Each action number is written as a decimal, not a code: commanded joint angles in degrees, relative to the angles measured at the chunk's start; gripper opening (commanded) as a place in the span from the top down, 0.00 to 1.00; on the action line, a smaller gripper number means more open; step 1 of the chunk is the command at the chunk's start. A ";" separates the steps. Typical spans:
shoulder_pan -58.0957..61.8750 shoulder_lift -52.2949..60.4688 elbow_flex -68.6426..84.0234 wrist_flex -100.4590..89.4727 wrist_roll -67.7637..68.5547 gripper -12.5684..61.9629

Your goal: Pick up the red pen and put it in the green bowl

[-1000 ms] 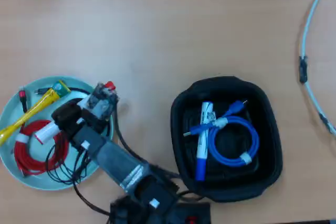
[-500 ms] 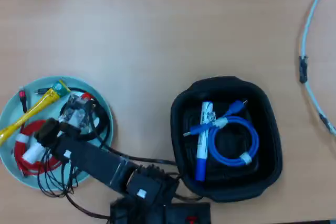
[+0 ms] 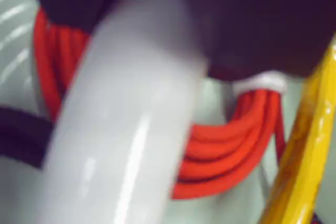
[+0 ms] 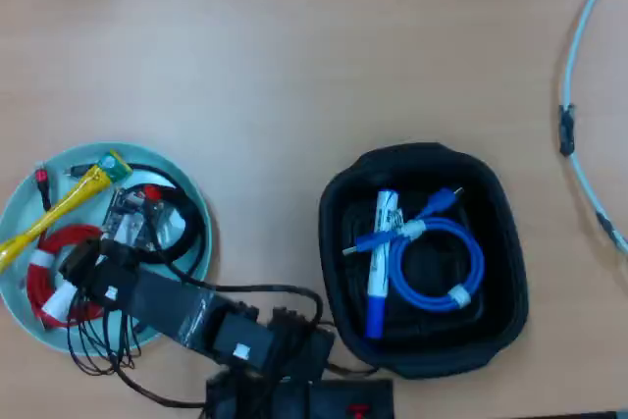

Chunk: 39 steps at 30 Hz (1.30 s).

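Observation:
The green bowl (image 4: 18, 215) sits at the left of the table in the overhead view. My gripper (image 4: 70, 261) hangs over its middle. The red pen shows there as a red cap (image 4: 152, 191) with a bit of white barrel beside the gripper. In the wrist view the white barrel (image 3: 126, 129) fills the middle, blurred and very close, slanting down to the left under the dark jaws. The gripper looks shut on it. The bowl's pale floor (image 3: 13, 51) shows behind it.
A red coiled cable (image 4: 39, 287) (image 3: 226, 150), a yellow packet (image 4: 59, 208) (image 3: 304, 156) and a black cable lie in the bowl. A black rounded-square container (image 4: 502, 242) at the right holds a blue-capped marker (image 4: 381, 242) and a blue cable (image 4: 469, 262). A light blue cable (image 4: 574, 76) curves along the right edge.

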<state>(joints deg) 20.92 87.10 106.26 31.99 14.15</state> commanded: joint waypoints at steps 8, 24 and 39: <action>-0.97 -0.97 -10.99 4.04 0.97 0.62; 0.18 -0.62 -12.92 11.95 1.32 0.35; 17.84 14.15 -8.96 25.05 -1.32 0.69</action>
<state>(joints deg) 36.39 95.27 98.00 57.04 14.06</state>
